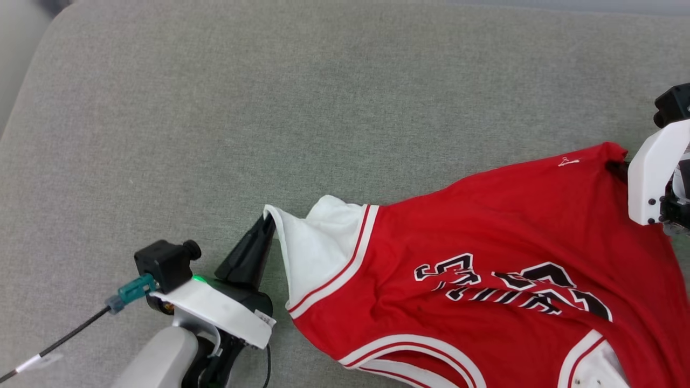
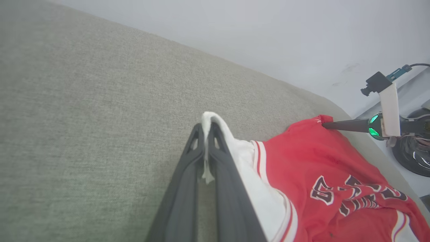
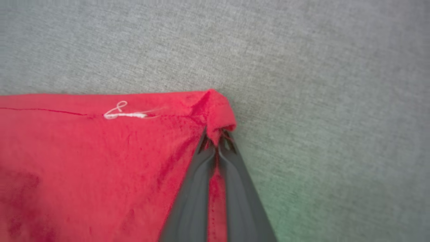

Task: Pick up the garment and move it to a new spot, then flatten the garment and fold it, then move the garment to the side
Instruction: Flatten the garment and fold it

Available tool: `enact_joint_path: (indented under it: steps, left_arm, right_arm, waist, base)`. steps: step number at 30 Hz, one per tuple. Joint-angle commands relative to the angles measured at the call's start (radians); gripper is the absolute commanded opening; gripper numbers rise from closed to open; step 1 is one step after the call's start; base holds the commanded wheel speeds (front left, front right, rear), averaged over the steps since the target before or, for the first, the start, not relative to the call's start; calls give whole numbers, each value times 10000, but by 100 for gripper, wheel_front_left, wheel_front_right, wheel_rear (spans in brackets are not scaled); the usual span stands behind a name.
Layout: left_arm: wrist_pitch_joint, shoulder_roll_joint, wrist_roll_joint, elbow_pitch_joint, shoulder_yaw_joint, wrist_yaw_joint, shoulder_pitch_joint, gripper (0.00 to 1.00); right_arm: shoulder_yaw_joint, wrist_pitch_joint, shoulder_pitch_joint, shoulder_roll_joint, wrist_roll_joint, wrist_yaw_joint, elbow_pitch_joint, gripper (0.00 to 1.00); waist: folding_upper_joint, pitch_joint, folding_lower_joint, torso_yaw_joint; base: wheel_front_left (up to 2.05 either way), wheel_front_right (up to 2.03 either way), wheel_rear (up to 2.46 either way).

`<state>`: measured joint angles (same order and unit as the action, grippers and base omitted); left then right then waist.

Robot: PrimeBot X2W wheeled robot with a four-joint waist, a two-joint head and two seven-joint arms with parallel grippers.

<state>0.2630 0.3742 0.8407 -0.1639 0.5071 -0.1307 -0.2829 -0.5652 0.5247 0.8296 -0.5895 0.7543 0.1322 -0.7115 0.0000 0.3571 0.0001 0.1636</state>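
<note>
Red and soft, the garment lies toward the right edge of what seems a grey sofa cushion, likely light and floppy, best held by corners: left hand pinching its white sleeve, right hand pinching a red corner.

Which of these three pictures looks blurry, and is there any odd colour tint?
Right wrist view: soft all over, the garment smeared, green tint on the grey cushion at lower right. Head view: sharp, evenly lit. Left wrist view: fairly sharp, cushion edge bowed by the lens.
</note>
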Motion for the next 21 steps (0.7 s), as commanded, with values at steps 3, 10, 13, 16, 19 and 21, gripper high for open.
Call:
enact_joint_path:
  steps: [3,10,13,16,19,21]
  left_arm:
    - [20,318,-88,98,92,4,-453,0]
    - [-22,1414,-18,180,530,4,-2147,0]
    - [-131,1618,101,202,590,4,-2683,0]
    - [-327,1902,177,139,646,4,-3692,0]
    - [-667,2175,136,65,731,4,-4709,0]
    - [-851,2312,179,-35,760,6,-5454,0]
  right_arm:
    - [-139,-293,278,10,256,-24,-68,0]
    - [-64,-821,1154,12,1032,-20,-139,0]
    - [-59,-934,1377,49,1142,-21,-107,0]
    - [-14,-1081,1789,101,1317,-21,-24,0]
    - [-46,-1205,2195,174,1426,-20,55,0]
    - [-69,-1280,2568,202,1415,-21,119,0]
  waist:
    - [0,-368,-1,-171]
    - [0,-1014,-1,-517]
    - [0,-1166,-1,-603]
    - [0,-1348,-1,-733]
    - [0,-1500,-1,-879]
    - [0,-1581,-1,-973]
  base:
    - [0,0,0]
    - [0,0,0]
    - [0,0,0]
    - [0,0,0]
    - [0,0,0]
    - [0,0,0]
